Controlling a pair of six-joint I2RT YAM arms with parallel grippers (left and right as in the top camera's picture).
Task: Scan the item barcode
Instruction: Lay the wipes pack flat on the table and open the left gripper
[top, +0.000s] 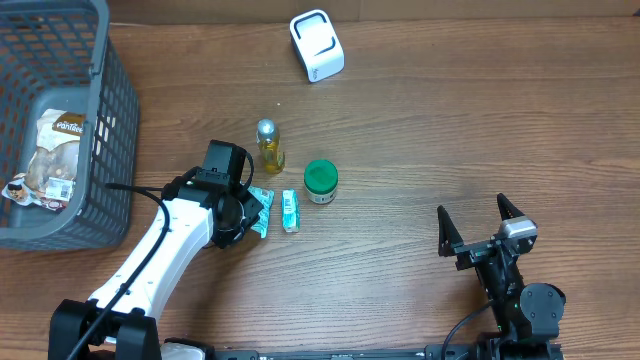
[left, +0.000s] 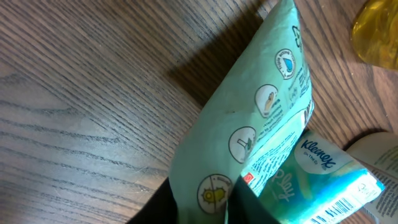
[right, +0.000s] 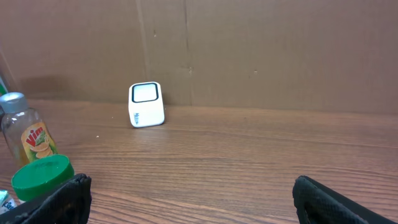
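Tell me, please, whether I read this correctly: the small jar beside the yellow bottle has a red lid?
Not quite: the lid is green, not red, as the overhead view shows. The small jar does stand beside the yellow bottle.

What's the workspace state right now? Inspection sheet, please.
surface: wooden table, no spills seen
job's things: scanner standing at the far side; green packet tilted, at the left gripper
clutter: tissue pack, bottle, jar; basket holding a snack bag
grippers: left gripper at the packet, grip unclear; right gripper open, empty
cables: black cable by the left arm
surroundings: brown wall behind the table
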